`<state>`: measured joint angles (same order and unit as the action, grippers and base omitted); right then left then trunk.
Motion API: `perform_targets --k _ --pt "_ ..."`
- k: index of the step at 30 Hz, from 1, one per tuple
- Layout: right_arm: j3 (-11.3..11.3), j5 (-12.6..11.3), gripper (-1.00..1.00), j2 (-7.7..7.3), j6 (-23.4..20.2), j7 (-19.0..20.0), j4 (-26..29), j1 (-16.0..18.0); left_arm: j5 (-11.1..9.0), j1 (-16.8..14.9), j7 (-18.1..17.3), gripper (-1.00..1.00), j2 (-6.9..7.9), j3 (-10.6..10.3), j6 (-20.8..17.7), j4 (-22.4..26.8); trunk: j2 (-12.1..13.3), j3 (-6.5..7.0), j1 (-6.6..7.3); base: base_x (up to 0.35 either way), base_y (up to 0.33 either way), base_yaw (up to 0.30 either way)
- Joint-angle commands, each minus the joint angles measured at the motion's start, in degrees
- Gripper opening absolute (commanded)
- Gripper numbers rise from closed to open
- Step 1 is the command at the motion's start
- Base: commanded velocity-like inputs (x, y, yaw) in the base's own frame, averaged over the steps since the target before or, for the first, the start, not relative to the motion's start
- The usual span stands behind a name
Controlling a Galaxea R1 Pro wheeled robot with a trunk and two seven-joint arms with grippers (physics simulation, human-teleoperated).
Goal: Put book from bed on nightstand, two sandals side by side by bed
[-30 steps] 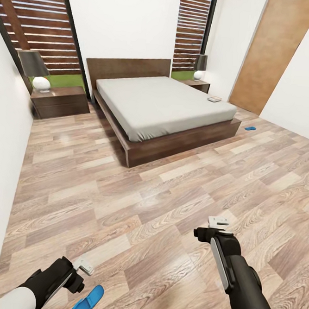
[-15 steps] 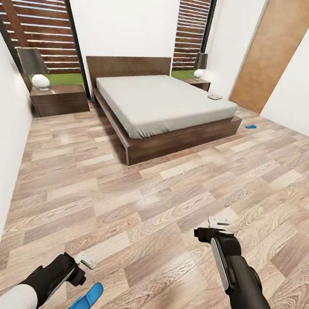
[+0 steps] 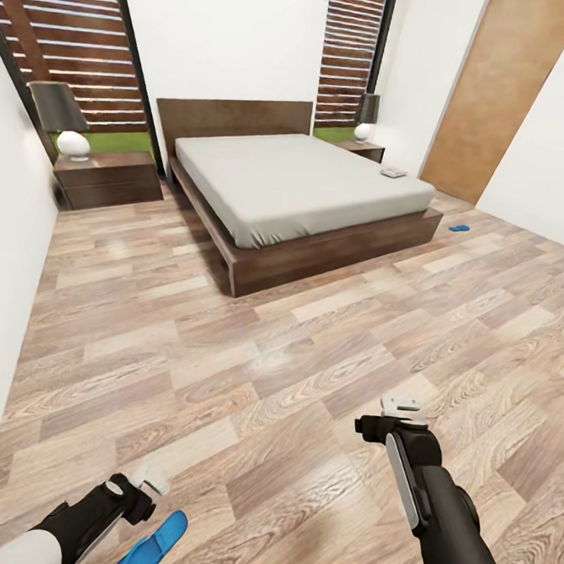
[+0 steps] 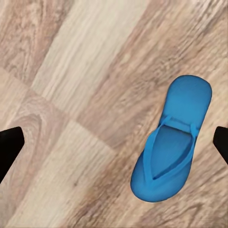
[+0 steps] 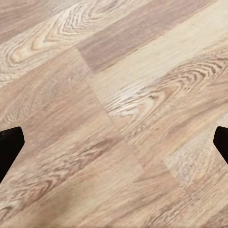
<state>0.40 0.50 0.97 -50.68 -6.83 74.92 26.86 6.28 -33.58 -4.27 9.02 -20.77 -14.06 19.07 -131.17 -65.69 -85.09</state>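
Note:
A bright-blue sandal (image 3: 153, 545) lies on the wood floor at the near left, just beside my open left gripper (image 3: 149, 481). In the left wrist view that sandal (image 4: 173, 141) lies off to one side between the black fingertips (image 4: 9, 148), untouched. The other sandal (image 3: 459, 228) lies far off on the floor past the bed's right corner. The book (image 3: 393, 173) rests on the grey mattress of the bed (image 3: 318, 251), near its right edge. My right gripper (image 3: 388, 415) hangs open over bare floor, holding nothing.
A dark nightstand (image 3: 111, 185) with a lamp (image 3: 64, 121) stands left of the bed. Another nightstand (image 3: 366, 149) with a lamp stands at its right. A brown door (image 3: 501, 87) is at the far right, and a white wall (image 3: 0, 251) runs along the left.
The whole picture has shifted slightly, so the camera has moved. My left arm has sunk a little lower in the head view, still beside the near sandal. The right arm has not moved.

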Motion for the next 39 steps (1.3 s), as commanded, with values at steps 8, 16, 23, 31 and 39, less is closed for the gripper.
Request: perform_targets --k 8,16,23,31,39 --pt "0.0 0.0 1.00 0.00 -0.6 -0.2 0.3 0.0 0.7 0.0 -0.3 1.00 0.32 -0.7 5.5 -5.3 -3.2 -1.49 -1.75 0.000 0.000 0.000" --pt "0.0 0.0 1.00 0.00 -0.6 -0.2 0.5 0.0 0.8 0.0 -0.4 1.00 0.33 -0.9 6.5 -5.6 -6.5 -2.92 -3.51 0.000 0.000 0.000" --pt "0.0 0.0 1.00 -0.08 -0.6 -0.2 0.5 0.0 1.0 0.0 -0.5 1.00 1.16 -0.9 6.7 -5.6 -9.3 -4.18 -5.05 0.000 0.000 0.000" --pt "0.0 0.0 1.00 -0.09 -0.6 -0.2 0.5 0.0 1.1 0.0 -1.0 1.00 1.83 -0.9 6.7 -5.6 -12.1 -5.66 -6.61 0.000 0.000 0.000" --pt "0.0 0.0 1.00 -0.16 -1.3 -0.2 3.3 -1.3 1.2 0.0 -1.6 1.00 1.54 -1.6 6.6 -5.6 -12.2 -7.43 -6.82 0.000 0.000 0.000"
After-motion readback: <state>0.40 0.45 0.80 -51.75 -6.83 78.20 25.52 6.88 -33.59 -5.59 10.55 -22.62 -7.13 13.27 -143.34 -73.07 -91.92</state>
